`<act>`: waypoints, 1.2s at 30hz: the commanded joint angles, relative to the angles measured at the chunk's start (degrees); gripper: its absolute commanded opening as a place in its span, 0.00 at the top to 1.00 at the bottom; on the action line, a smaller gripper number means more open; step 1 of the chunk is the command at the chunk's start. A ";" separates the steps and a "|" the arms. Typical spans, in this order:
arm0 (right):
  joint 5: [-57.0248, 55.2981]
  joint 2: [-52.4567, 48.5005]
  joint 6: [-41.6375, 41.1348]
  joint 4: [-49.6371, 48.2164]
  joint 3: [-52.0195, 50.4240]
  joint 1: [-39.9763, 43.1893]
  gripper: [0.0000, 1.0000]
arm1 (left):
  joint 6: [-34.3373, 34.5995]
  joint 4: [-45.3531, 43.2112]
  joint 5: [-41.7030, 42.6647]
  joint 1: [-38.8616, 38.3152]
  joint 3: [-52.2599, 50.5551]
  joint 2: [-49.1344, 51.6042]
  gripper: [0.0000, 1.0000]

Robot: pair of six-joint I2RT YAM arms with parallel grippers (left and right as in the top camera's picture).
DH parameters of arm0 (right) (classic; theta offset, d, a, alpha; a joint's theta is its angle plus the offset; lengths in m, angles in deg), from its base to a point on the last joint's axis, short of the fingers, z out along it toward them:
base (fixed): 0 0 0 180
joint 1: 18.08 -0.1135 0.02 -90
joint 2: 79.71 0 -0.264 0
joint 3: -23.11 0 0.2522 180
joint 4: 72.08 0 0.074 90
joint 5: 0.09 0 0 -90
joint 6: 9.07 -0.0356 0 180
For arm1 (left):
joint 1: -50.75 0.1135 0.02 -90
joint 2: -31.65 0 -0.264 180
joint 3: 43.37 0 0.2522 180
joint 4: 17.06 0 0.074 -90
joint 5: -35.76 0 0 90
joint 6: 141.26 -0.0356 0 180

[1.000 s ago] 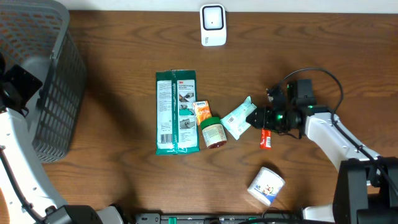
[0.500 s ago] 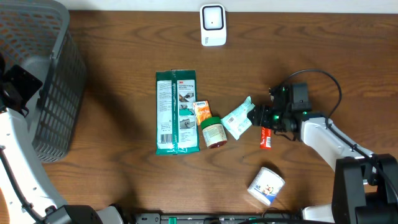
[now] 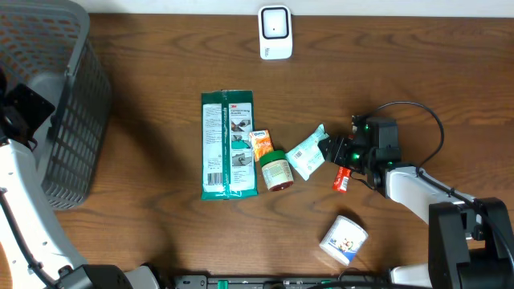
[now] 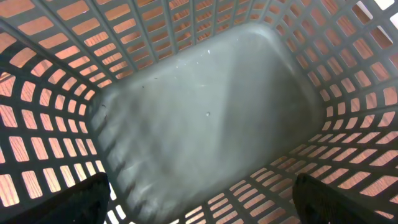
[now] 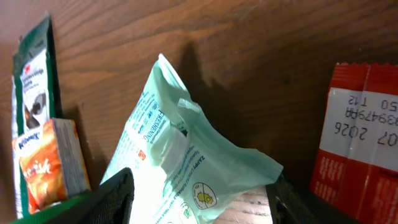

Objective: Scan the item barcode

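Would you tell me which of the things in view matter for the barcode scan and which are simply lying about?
For the job: white scanner; mint-green pouch, between the right arm's jaws.
Lying about: green 3M pack; orange Kleenex pack; green-lidded jar; red sachet; white tub; grey basket.

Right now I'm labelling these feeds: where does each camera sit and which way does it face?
Overhead: fixed above the table, looking straight down; left arm by the basket, right arm by the mint pouch.
Left wrist: on the left arm, looking down into the basket; left fingers at lower corners.
Right wrist: low over the table, facing the mint pouch and red sachet; right fingers at bottom edge.
Shared: overhead and right wrist both show that pouch and sachet.
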 commanded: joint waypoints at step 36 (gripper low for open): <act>8.28 -12.11 -10.23 -8.02 -1.62 -1.64 0.52 | -0.76 0.02 -0.33 0.17 0.76 0.46 0.07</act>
